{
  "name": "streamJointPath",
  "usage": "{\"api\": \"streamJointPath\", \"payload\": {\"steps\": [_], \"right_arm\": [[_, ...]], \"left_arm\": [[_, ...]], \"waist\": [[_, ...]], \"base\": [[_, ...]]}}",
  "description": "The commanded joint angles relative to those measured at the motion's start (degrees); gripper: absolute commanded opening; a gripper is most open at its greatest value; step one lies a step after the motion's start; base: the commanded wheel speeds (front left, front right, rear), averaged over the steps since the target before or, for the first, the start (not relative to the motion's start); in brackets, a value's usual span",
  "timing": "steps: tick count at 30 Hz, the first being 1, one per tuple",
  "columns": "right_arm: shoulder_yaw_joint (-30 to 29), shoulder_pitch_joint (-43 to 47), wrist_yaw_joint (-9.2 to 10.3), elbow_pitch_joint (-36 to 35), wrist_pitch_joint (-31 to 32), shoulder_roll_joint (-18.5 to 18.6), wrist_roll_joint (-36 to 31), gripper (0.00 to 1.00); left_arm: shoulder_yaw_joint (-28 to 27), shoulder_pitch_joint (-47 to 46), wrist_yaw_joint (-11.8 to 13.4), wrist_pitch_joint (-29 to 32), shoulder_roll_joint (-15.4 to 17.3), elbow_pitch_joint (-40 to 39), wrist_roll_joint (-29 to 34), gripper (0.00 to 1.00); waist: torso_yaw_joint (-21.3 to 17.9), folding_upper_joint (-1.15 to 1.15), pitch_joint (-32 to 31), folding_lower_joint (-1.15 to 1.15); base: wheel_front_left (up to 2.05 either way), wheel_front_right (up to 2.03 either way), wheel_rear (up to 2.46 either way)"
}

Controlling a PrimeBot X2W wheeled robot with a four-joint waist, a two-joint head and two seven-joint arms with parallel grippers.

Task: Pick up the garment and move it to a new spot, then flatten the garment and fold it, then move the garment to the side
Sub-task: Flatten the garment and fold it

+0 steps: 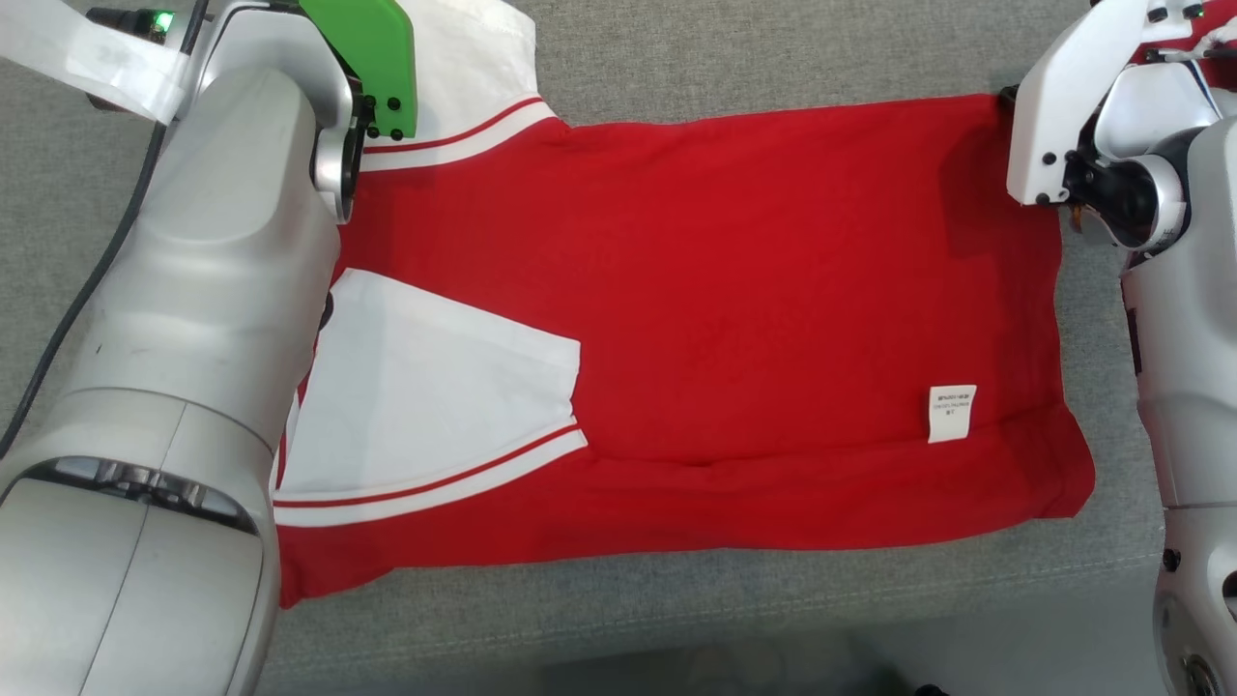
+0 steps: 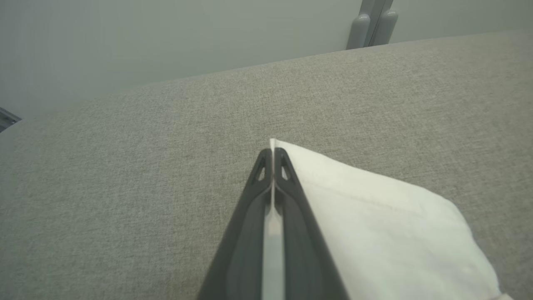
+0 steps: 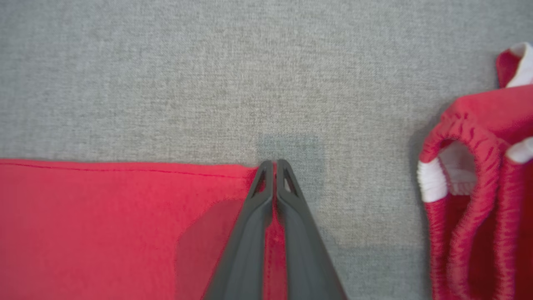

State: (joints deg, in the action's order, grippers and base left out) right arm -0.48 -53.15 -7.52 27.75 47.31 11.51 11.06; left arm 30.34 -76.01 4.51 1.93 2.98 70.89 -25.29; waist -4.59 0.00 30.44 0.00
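Head view: red shirt (image 1: 754,290) lies flat mid-frame on grey bench (image 1: 773,58). Left tool (image 2: 272,153) clamped on white sleeve (image 2: 374,216), right tool (image 3: 275,163) clamped on shirt's upper-right corner. Likely pinching both upper corners to fold top edge down.

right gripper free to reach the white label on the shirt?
Probably not yet: the right gripper is shut on a hem corner of the red shirt. The label itself lies uncovered, close by.
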Motion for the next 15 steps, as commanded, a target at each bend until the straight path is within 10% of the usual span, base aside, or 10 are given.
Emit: {"api": "streamJointPath", "payload": {"steps": [1, 15], "right_arm": [[-0.05, 1.03, 0.08, -0.57, -0.16, 0.65, 0.71, 0.0], [0.94, 10.6, 0.08, -11.79, 0.48, 6.11, 4.43, 0.0]], "left_arm": [[-0.29, 1.19, -0.45, -0.98, 0.03, -0.47, -0.78, 0.0], [0.36, 10.95, -1.92, -9.44, 0.15, -10.59, -4.91, 0.0]], "waist": [[0.71, 0.0, -0.76, 0.0], [3.21, 0.0, -6.59, 0.0]], "base": [[0.0, 0.0, 0.0], [0.0, 0.0, 0.0]]}}
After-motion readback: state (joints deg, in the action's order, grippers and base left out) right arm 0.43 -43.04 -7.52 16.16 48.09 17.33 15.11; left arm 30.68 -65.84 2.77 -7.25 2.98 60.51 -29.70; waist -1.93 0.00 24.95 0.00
